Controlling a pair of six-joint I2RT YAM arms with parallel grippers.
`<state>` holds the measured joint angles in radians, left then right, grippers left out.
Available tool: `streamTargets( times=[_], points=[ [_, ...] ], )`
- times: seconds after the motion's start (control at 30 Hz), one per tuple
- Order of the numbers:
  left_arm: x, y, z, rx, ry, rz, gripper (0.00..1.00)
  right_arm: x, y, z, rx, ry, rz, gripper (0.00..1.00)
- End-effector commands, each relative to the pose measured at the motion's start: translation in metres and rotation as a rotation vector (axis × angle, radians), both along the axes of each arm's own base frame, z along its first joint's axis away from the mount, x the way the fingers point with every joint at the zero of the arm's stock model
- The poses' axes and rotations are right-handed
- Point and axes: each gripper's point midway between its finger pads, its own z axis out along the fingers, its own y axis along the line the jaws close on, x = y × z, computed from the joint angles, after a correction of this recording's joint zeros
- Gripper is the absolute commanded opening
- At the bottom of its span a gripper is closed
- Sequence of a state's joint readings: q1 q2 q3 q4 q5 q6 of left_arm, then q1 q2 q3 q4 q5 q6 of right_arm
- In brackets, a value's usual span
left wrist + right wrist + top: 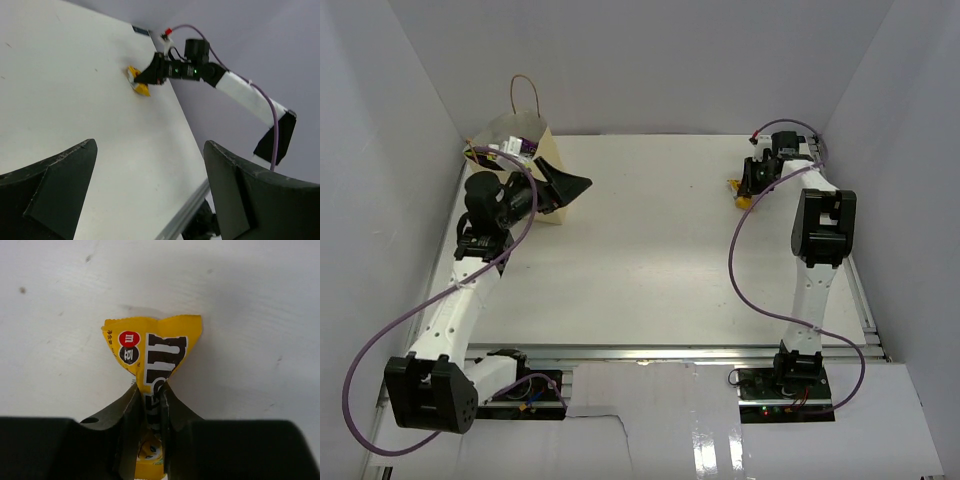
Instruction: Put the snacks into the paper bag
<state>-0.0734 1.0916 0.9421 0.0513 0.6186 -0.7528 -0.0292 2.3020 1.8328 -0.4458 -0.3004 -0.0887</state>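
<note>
Pinching a yellow crinkled foil candy packet between its two dark fingers, the right end effector is clamped on the wrapper. The foil puckers to a narrow waist at the grip and fans out beyond it, showing a red circle and dark brown lettering. The packet lies on the white table, well apart from the cream-beige upright paper bag, about level with it but on the opposite side of the table. From above, only small yellow slivers of the packet show beside the right end effector's black body.

The paper bag stands with its mouth open, and a purple wrapper and some pale packets show inside the rim. The left end effector hangs just beside the bag, on the side facing the yellow packet. Whether it touches the paper cannot be told. Its fingers stand wide apart with nothing between them. The left wrist camera looks out between them, away from the bag, toward the yellow packet and the right arm.
</note>
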Motion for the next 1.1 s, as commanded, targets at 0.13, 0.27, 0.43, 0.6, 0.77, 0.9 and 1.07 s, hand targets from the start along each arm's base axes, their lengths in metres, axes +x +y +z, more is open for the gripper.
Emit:
streamTargets(
  times=[0.13,0.27,0.43,0.6,0.77,0.9,1.07],
  points=[
    [-0.014,-0.096,-0.043,-0.025,0.131,-0.227,0.98,-0.074,0.067,0.069,0.27,-0.154,0.491,0.15],
    [-0.003,-0.133,-0.091,-0.005,0.27,-0.271,0.98,-0.124,0.106,0.117,0.455,-0.255,0.786,0.12],
    [-0.001,-0.18,-0.106,-0.016,0.328,-0.322,0.98,-0.185,0.149,0.134,0.463,-0.232,0.978,0.11],
    [-0.002,-0.211,-0.117,-0.03,0.362,-0.364,0.98,-0.225,0.181,0.146,0.446,-0.273,1.096,0.11],
    [-0.009,-0.217,-0.122,-0.042,0.385,-0.376,0.96,-0.25,0.201,0.144,0.414,-0.285,1.174,0.12],
    [-0.015,-0.216,-0.125,-0.052,0.406,-0.393,0.76,-0.253,0.206,0.143,0.42,-0.281,1.178,0.13],
    [-0.022,-0.217,-0.131,-0.062,0.443,-0.421,0.48,-0.248,0.208,0.148,0.411,-0.296,1.165,0.16]
  ],
)
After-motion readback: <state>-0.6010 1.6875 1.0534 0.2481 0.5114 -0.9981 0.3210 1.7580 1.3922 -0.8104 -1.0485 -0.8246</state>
